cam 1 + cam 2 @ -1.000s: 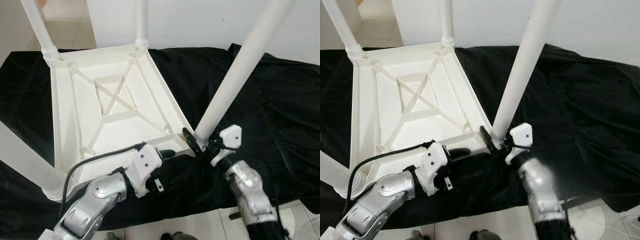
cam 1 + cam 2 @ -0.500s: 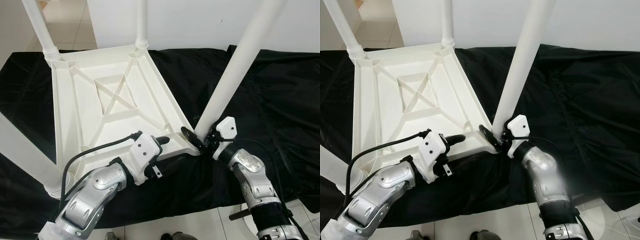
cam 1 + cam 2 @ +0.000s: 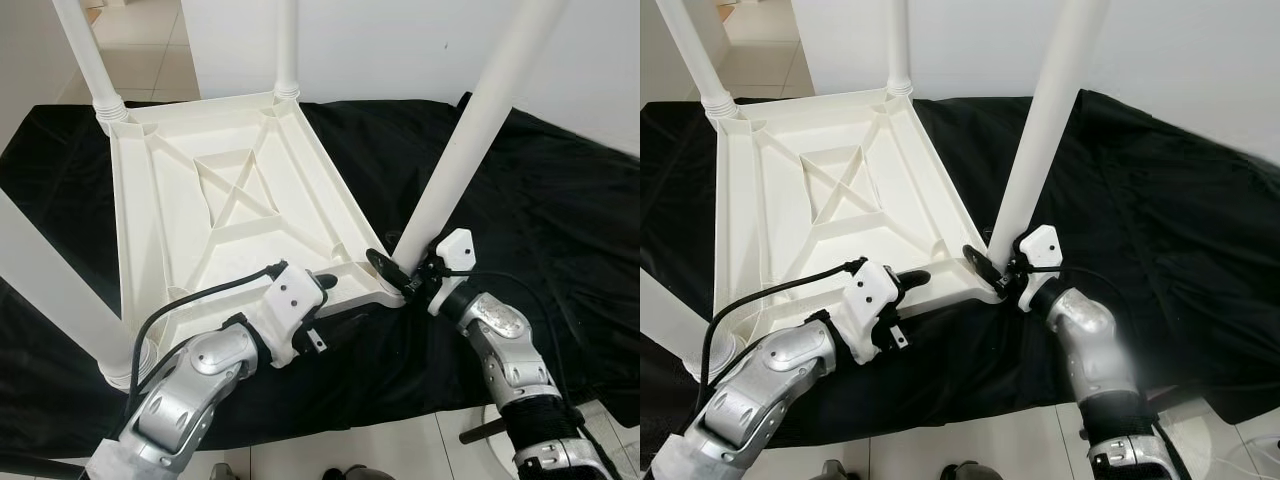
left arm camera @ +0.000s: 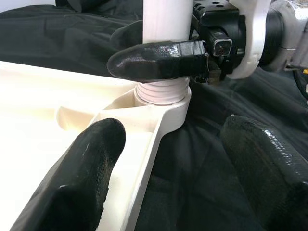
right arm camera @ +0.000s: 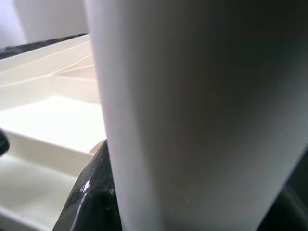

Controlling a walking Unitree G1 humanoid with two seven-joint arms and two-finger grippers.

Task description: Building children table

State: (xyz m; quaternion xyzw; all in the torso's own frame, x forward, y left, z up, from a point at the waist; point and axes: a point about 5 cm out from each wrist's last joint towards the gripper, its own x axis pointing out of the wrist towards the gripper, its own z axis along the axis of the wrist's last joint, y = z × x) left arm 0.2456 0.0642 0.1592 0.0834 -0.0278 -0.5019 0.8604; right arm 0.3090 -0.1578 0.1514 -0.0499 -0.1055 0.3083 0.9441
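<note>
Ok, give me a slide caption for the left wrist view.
Right gripper clamps the white table leg just above its threaded corner socket; left gripper open nearby.

A black cloth [image 3: 560, 210] (wrinkled) covers the work table [image 3: 130, 25] below a white wall [image 3: 380, 45].

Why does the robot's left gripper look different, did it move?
Yes. The left gripper has slid up along the tabletop edge, ending slightly farther from the corner socket and right gripper.
</note>
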